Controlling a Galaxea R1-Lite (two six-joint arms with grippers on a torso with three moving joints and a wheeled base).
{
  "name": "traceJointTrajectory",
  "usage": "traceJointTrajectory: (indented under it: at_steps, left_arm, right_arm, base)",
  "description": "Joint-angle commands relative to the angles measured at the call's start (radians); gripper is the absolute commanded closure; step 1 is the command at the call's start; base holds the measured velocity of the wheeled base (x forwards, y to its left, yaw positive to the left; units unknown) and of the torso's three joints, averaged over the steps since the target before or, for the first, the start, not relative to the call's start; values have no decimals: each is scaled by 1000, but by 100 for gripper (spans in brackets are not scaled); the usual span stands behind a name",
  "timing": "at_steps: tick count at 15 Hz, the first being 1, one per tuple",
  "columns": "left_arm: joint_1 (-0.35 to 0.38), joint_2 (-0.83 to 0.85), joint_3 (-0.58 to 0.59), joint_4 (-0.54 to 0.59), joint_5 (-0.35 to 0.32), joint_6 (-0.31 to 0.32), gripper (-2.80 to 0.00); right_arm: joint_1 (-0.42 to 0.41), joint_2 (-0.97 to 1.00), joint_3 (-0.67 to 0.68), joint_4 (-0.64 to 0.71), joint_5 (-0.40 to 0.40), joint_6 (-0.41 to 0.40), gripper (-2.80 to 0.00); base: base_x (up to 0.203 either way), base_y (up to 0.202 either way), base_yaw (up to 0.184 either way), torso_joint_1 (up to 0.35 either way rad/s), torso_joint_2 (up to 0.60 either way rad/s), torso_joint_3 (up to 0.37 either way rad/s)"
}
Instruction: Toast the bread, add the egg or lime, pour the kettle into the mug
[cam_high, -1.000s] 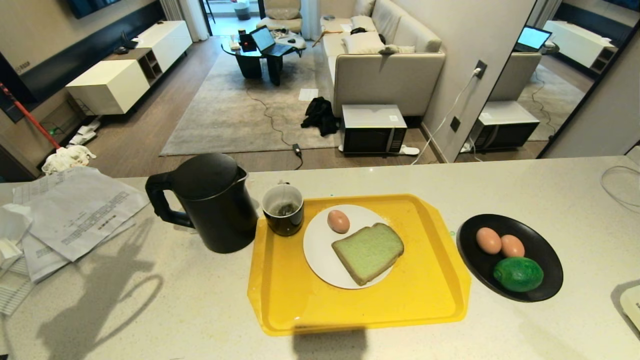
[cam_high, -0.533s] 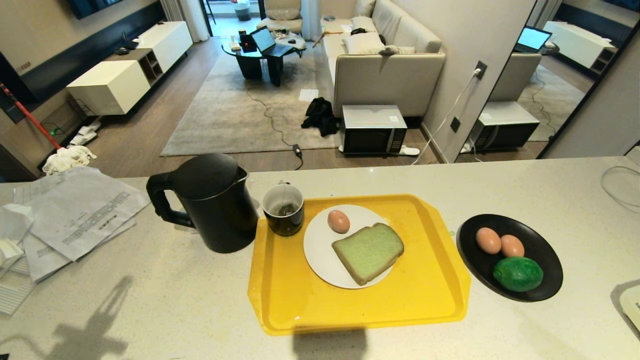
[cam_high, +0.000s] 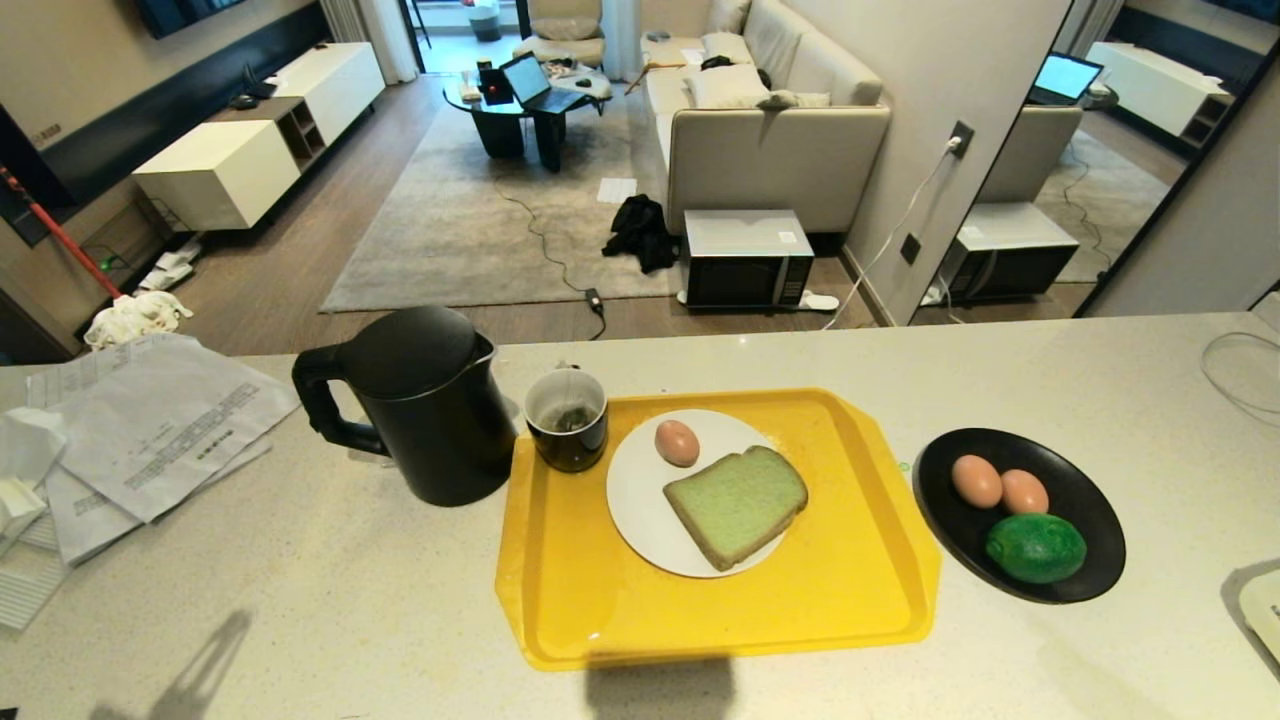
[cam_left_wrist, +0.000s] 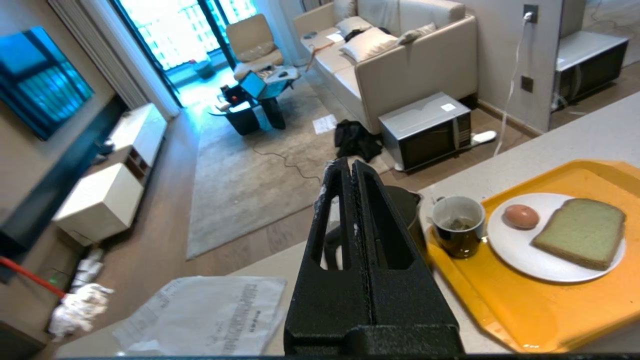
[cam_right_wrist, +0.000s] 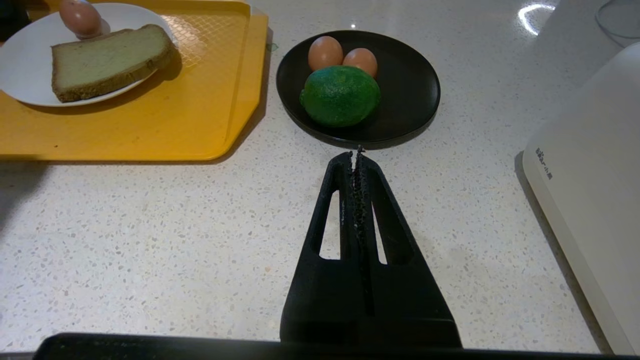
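Note:
The green-crumbed bread (cam_high: 736, 505) lies on a white plate (cam_high: 633, 510) with one egg (cam_high: 677, 442), on a yellow tray (cam_high: 850, 600). The black mug (cam_high: 567, 418), a teabag inside, stands at the tray's back left corner. The black kettle (cam_high: 425, 405) stands left of the tray, handle to the left. Right of the tray, a black dish (cam_high: 1090, 490) holds two eggs and the lime (cam_high: 1036, 547). Neither arm shows in the head view. My left gripper (cam_left_wrist: 350, 165) is shut and empty, raised on the near side of the kettle (cam_left_wrist: 407, 200). My right gripper (cam_right_wrist: 356, 152) is shut and empty, just short of the dish (cam_right_wrist: 415, 95).
Loose printed papers (cam_high: 150, 420) lie on the counter left of the kettle. A white appliance (cam_right_wrist: 590, 200) stands at the right edge, with a cable loop (cam_high: 1240, 370) behind it. The counter's far edge drops off to the living room floor.
The left arm's shadow on the counter has shrunk and slid toward the near left corner. The kettle, mug, tray and dish have not moved.

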Motion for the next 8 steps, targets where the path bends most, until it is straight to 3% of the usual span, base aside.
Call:
traceJointTrajectory:
  at_steps: [1, 3, 5, 8]
  left_arm:
    - [21, 0, -60, 51, -4, 54, 0]
    - [23, 3, -88, 109, -15, 118, 0]
    - [25, 3, -87, 165, -87, 196, 0]
    - [23, -35, -51, 205, -96, 237, 0]
  right_arm:
    - [0, 0, 0, 0, 0, 0, 0]
    - [0, 0, 0, -1, 0, -1, 0]
    - [0, 0, 0, -1, 0, -1, 0]
    - [0, 0, 0, -1, 0, 0, 0]
  base:
    - [0, 0, 0, 0, 0, 0]
    - [0, 0, 0, 0, 0, 0]
    - [0, 0, 0, 0, 0, 0]
    - [0, 0, 0, 0, 0, 0]
